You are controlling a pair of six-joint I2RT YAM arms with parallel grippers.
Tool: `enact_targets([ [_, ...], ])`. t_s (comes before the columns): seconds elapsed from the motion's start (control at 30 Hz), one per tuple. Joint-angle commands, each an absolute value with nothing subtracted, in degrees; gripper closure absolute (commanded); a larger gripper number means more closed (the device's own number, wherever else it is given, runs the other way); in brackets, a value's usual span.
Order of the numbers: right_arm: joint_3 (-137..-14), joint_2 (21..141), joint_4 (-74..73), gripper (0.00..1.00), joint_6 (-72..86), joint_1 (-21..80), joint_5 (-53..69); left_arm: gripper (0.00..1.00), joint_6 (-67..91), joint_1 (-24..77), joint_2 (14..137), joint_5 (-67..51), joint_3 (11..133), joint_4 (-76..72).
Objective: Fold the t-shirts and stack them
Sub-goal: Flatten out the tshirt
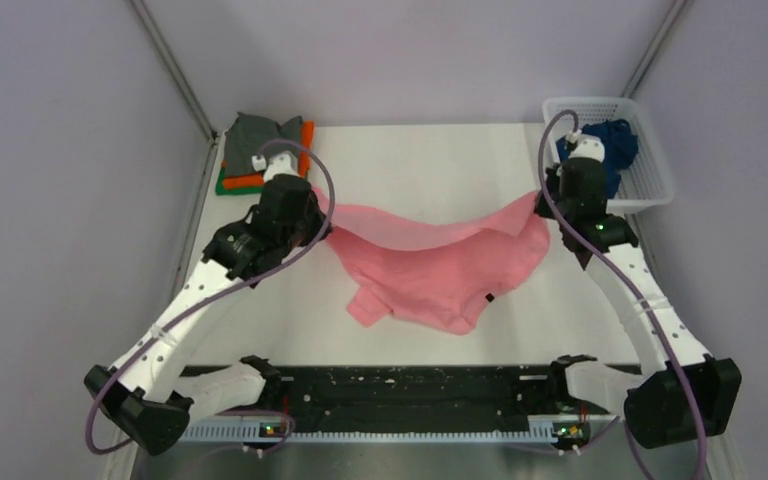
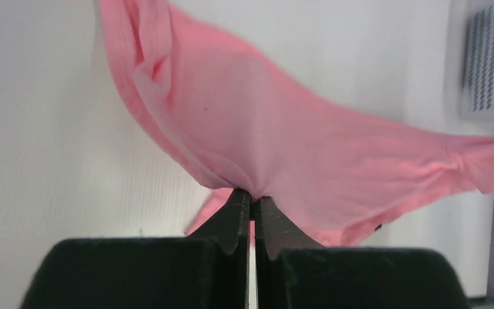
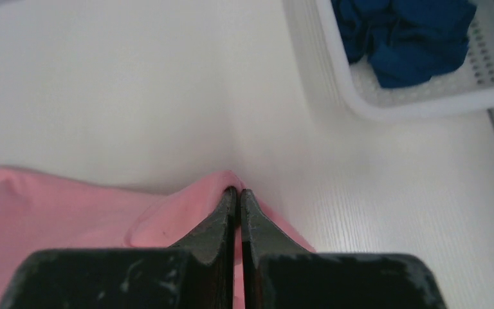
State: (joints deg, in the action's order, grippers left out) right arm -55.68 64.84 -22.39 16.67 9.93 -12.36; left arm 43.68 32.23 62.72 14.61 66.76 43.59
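Five t-shirts were in view: one pink t-shirt (image 1: pixel 430 270), one blue t-shirt (image 1: pixel 618 150) crumpled in the single white basket (image 1: pixel 653 188), and a folded pile of a grey t-shirt (image 1: pixel 260 133), an orange t-shirt (image 1: pixel 306 135) and a green t-shirt (image 1: pixel 228 188) at the far left corner of the table (image 1: pixel 430 160). The left arm covered part of that pile; the right wrist hid part of the blue one. The pink t-shirt was strung between two grippers, its raised edge sagging mid-span, its lower part rumpled on the table. The left gripper (image 2: pixel 252 196) was clamped on one end, and the right gripper (image 3: pixel 236 192) pinched the other.
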Motion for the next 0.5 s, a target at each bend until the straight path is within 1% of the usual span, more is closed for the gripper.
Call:
enact_targets([
  [0.0,-66.2,59.7,-20.1,1.0,13.7,9.6,-15.4,1.0,35.1,30.9,59.9,28.2,78.6,37.9],
  [0.1,-71.8,56.5,-20.0,1.0,11.8,9.5,-15.0,1.0,28.4,30.9,58.4,33.1,86.8,35.0],
  [0.17,-76.0,54.2,-20.1,1.0,10.6,9.5,-13.6,1.0,24.1,30.9,57.0,34.1,91.8,33.1],
  [0.27,-82.9,51.6,-20.1,1.0,10.1,9.5,-8.8,1.0,18.8,30.9,53.8,29.6,96.0,27.7],
  [0.4,-88.1,48.3,-17.5,1.0,10.5,9.6,-1.2,1.0,15.3,30.9,50.6,23.5,100.8,26.1],
  [0.47,-92.1,47.6,-17.5,1.0,10.6,9.5,-0.3,1.0,14.2,30.9,49.4,20.3,103.1,25.9],
])
